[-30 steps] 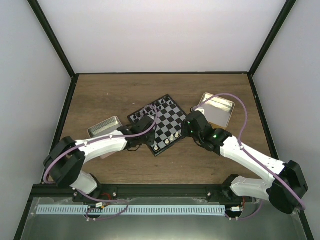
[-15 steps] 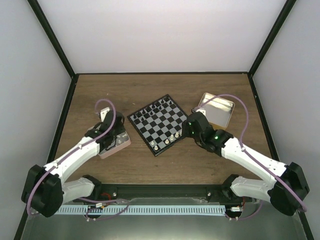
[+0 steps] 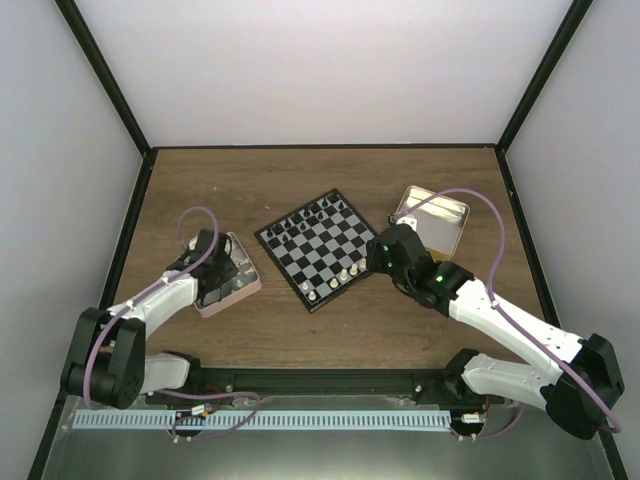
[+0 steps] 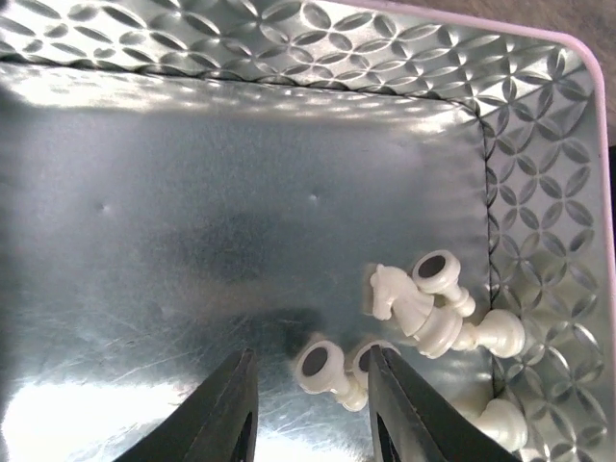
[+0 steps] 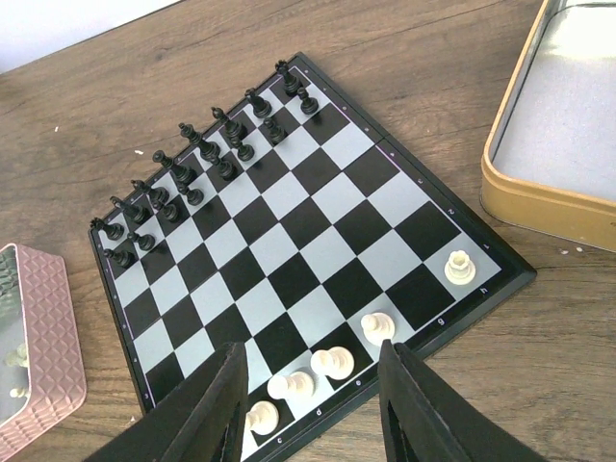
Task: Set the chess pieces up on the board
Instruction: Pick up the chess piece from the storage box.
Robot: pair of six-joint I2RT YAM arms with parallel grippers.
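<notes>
Left gripper (image 4: 310,404) is down inside the pink tin (image 4: 587,96), jaws apart. One of the cream chess pieces (image 4: 322,371) lies on its side in the gap, close to the right-hand finger (image 4: 399,423) and clear of the other, so nothing is clamped. The other loose cream pieces are bunched against the tin's embossed wall at the right of the wrist view, some touching each other. One sits low in the corner, and the fit against that wall looks tight. Left of the fingers there is only bare metal floor, so there's room on that side. Right gripper (image 5: 310,385) hovers over the near edge of the board (image 5: 289,241), jaws apart with nothing between them. Cream pieces stand upright on the squares along that edge, among them four close together under the fingers, and one apart towards the corner by the gold tin (image 5: 539,192). Black pieces (image 5: 192,154) fill the two ranks along the opposite edge, and the middle squares are bare. From above, the board sits rotated on the table (image 3: 200,190) with a corner pointing at the arm bases. The pink tin is left of the board and the gold tin right of it, each separated from the thin black rim by a strip of bare wood. There is a wide stretch of wood beyond the board up to the back wall.
</notes>
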